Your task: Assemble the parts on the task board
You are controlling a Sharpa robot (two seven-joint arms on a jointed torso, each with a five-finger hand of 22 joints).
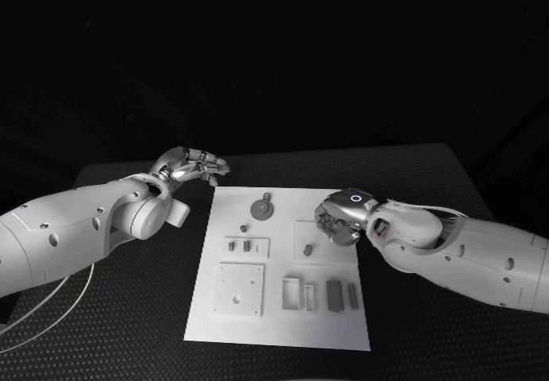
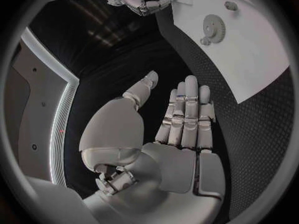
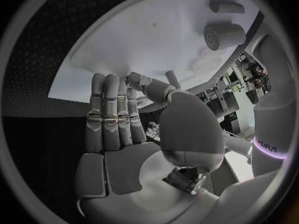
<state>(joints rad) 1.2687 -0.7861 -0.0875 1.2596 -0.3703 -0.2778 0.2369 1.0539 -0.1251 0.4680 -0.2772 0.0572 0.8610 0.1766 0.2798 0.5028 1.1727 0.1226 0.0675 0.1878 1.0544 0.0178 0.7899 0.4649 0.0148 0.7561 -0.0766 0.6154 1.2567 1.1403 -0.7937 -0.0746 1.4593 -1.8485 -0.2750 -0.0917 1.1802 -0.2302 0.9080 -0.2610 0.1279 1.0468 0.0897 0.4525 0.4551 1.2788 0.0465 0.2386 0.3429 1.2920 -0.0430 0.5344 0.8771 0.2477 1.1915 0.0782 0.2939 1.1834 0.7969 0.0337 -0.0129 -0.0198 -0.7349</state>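
Left hand [image 1: 192, 166] empty and part open, right hand [image 1: 341, 216] mostly closed, fingers curled

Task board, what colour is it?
White, the task board shows best in the head view.

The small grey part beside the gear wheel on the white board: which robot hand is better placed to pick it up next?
Probably the right robot hand: it hovers over the board, close to the small grey part. The left robot hand is off the board, over the black table.

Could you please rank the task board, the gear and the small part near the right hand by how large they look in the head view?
Largest to smallest:
1. task board
2. gear
3. small part beside the right hand
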